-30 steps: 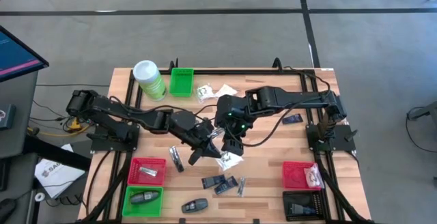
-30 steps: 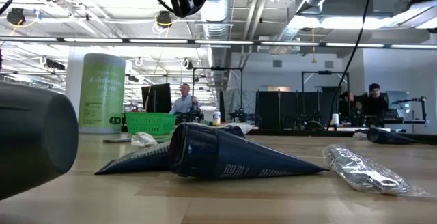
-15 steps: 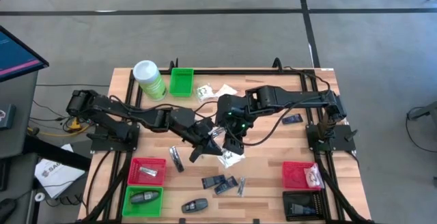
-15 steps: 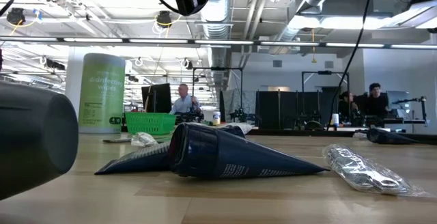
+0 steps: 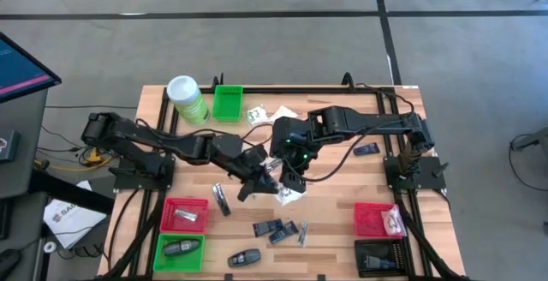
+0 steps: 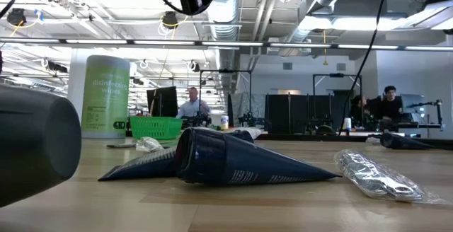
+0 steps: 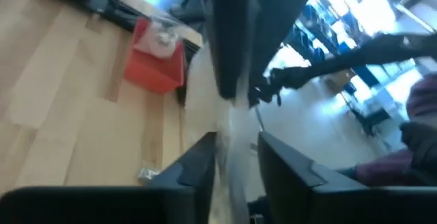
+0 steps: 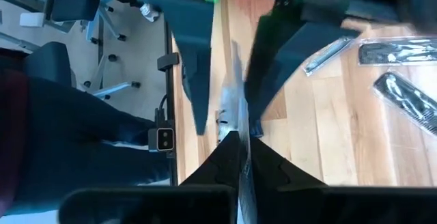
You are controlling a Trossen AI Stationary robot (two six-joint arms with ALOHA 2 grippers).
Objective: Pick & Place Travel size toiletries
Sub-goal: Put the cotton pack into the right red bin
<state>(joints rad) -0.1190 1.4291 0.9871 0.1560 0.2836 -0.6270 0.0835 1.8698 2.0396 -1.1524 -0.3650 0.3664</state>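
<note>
Handover in mid-air over tabletop (image 5: 342,191) centre: left gripper (image 5: 267,173) and right gripper (image 5: 289,183) meet on one white crinkly sachet (image 5: 288,194), which hangs between them just 6 o'clock of the right arm's wrist. Right wrist view shows right jaws pressed together on the sachet's thin edge (image 8: 232,136); left wrist view shows left jaws part spread, the sachet (image 7: 235,152) standing in the gap, fingers (image 7: 196,166) seemingly no longer squeezing it. Judgement: the left is letting go, the right taking over. To do it well, the left should spread fully and back away toward 9 o'clock before the right moves, otherwise the film could tear or get pulled out; the right should hold firm, since a thin edge grip can slip, then carry toward a bin, likely the red bin (image 5: 378,219) at 4 o'clock, though the target is a guess. Other toiletries are still on the tabletop: dark packets (image 5: 274,228) at 6 o'clock, a silvery packet (image 5: 221,200) at 7 o'clock, white sachets (image 5: 270,114) at 12 o'clock by the green bin (image 5: 228,103). Hard to make out: in the high view the arms overlap and cover the actual contact; wrist views are motion-smeared, so whether the left pads touch the sachet cannot be told. The low view shows neither set of jaws, only a big dark rounded object, two dark packets and a silvery packet (image 6: 375,175) up close.
</note>
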